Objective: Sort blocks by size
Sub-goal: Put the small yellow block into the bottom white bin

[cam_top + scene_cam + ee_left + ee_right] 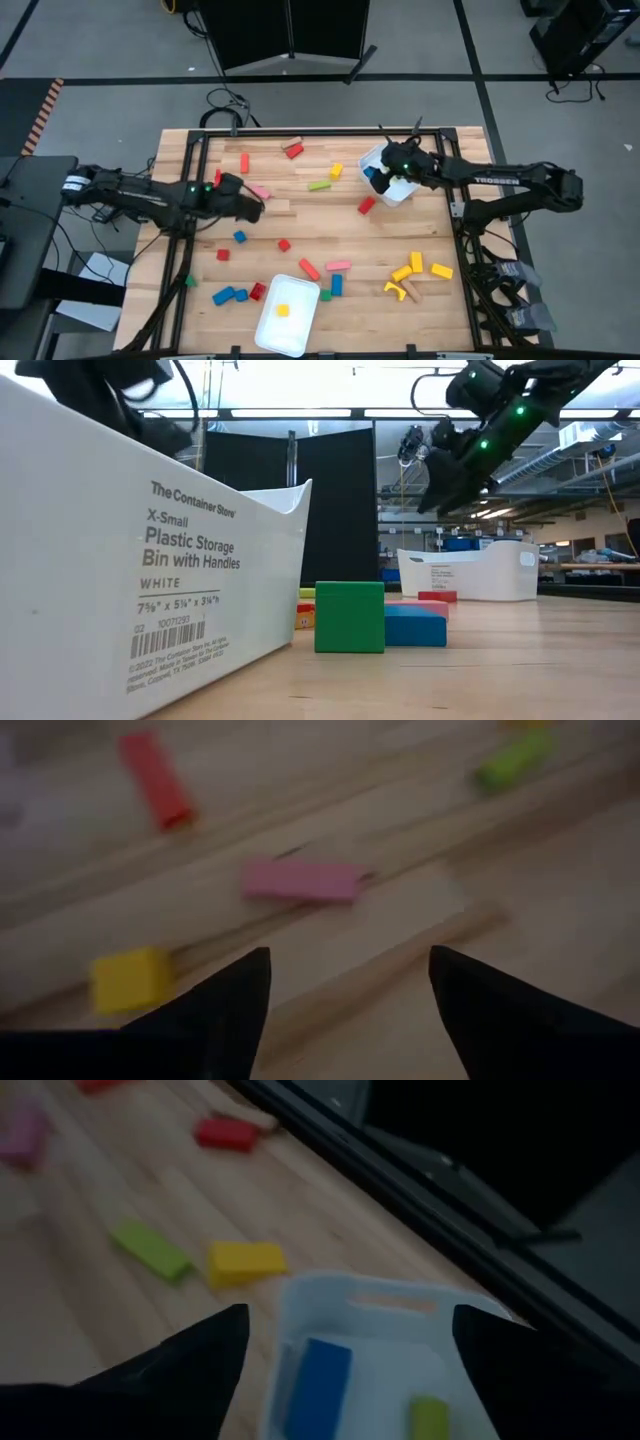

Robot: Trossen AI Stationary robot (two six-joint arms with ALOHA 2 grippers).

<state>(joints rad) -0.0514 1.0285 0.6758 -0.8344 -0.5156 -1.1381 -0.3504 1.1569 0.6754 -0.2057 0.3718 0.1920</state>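
Mostly it comes down to the left pincer (252, 208) vs the pink bar (304, 880) just ahead of it; in the left wrist view the fingers are spread wide w/ nothing between them, only bare surface (300, 225) showing in the gap; the pink bar lies a bit beyond the tips, flat, its long axis running across the line of the fingers, roughly crosswise to the reach, so a straight advance and a drop would put one finger on each short end w/o much wrist turn, I'd guess; in the high view that same pink bar (260, 191) sits just beside the left pincer, toward the far edge; a yellow cube (131, 979) and a red bar (156, 778) lie near it too, apart from the pink one. Right pincer (390, 172) hovers over the far white tray (404, 195) at the right; fingers wide apart, holding nothing; the right wrist view looks down into that tray where a blue block (316, 1376) and a green block (428, 1418) already lie. Left arm is clearly the nearer one for the pink bar; right arm is well apart from it. Second white tray (268, 330) sits at the near edge w/ one yellow block (283, 310) inside; other blocks are scattered loose over the surface, so sorting looks far from done.
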